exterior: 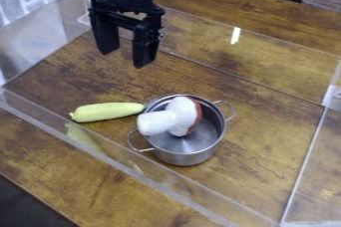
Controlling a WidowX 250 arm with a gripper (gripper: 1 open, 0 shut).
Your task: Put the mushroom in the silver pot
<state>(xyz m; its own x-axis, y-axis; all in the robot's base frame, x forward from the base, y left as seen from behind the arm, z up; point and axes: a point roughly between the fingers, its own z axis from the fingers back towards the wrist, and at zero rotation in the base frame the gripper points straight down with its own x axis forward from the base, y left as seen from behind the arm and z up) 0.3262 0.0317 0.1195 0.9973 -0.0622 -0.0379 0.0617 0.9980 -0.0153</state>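
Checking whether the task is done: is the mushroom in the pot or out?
In: the mushroom lies inside the pot, stem over the rim.

Mushroom (170, 119), white stem and reddish-brown cap, lies tilted inside silver pot (186, 147); stem overhangs the pot's left rim.
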